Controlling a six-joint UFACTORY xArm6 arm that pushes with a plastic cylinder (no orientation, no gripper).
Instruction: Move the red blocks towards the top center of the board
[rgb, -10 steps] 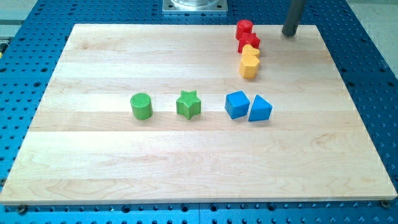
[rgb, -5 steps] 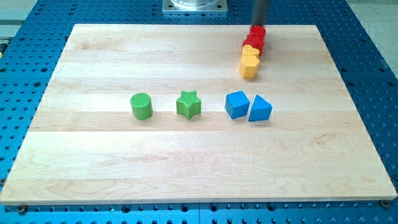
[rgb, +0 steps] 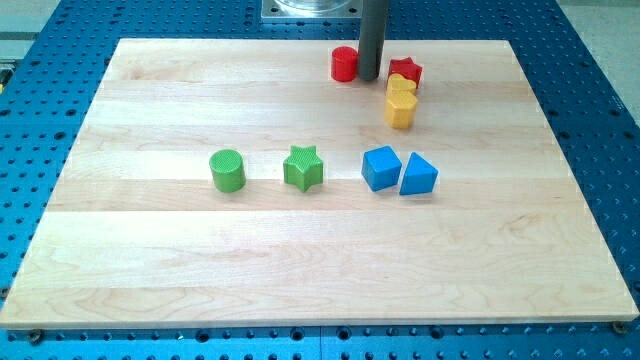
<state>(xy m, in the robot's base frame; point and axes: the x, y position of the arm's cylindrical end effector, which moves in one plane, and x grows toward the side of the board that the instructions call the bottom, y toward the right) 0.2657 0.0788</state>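
Observation:
A red cylinder (rgb: 344, 63) stands near the board's top centre. A red star block (rgb: 406, 72) sits to its right, touching the yellow blocks below it. My tip (rgb: 368, 77) is down on the board between the two red blocks, touching or nearly touching the cylinder's right side and a small gap left of the star.
Two yellow blocks (rgb: 401, 101) stack in a short column under the red star. A green cylinder (rgb: 228, 170), a green star (rgb: 303, 167), a blue cube (rgb: 381, 168) and a blue wedge (rgb: 418, 174) lie in a row across the middle. The wooden board (rgb: 150, 280) rests on a blue perforated table.
My tip swept from the top right leftward. The red cylinder slid left with it, away from the red star. The star shifted slightly; the other blocks stayed about where they were.

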